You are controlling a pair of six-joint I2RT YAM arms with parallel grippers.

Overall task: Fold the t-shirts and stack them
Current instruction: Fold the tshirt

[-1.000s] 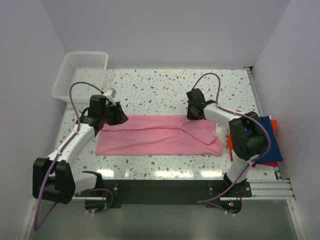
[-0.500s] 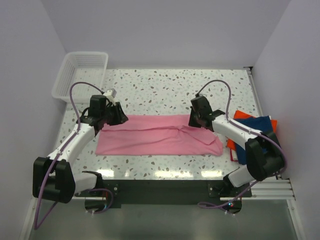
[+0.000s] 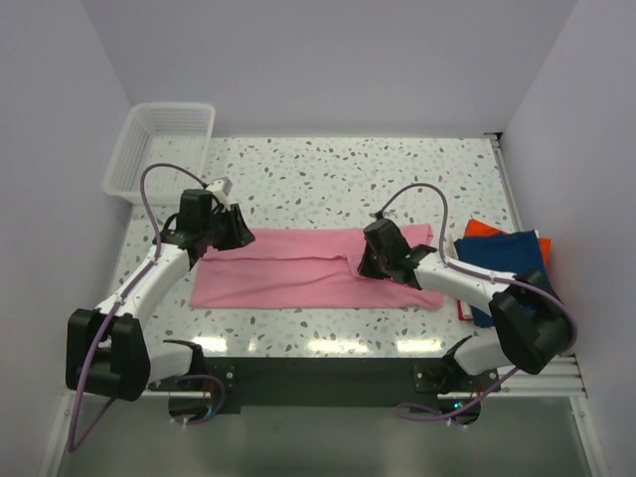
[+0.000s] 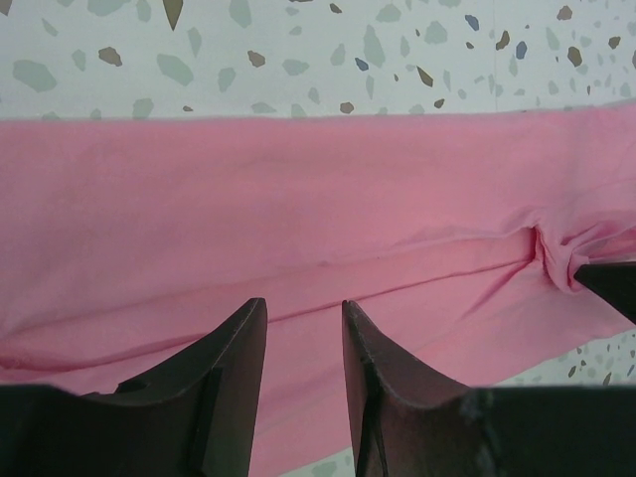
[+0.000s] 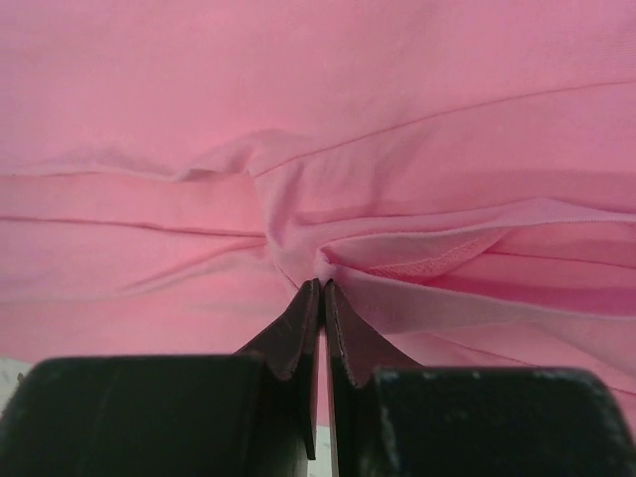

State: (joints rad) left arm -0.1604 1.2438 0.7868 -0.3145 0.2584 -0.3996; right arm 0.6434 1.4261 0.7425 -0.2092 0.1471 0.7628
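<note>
The pink t-shirt (image 3: 298,270) lay as a long folded band across the speckled surface (image 3: 338,169), running left to right on its near half. The right gripper (image 3: 370,266) sat on the band a little right of its middle. In the right wrist view its fingers (image 5: 298,328) were pressed together with barely a slit between them, nipping a pucker of the pink cloth, and creases ran out from their tips. The left gripper (image 3: 238,231) was at the band's far left corner. In the left wrist view its fingers (image 4: 234,378) stood a narrow gap apart over the shirt, with flat pink cloth showing between them and nothing pinched. At the right edge of that view the bunched cloth met a dark fingertip of the other arm. Near the right edge of the surface a folded navy blue t-shirt (image 3: 512,268) lay on top of an orange-red t-shirt (image 3: 484,228), just beside the pink shirt's right end. A white mesh basket (image 3: 129,159) stood at the far left corner.
</note>
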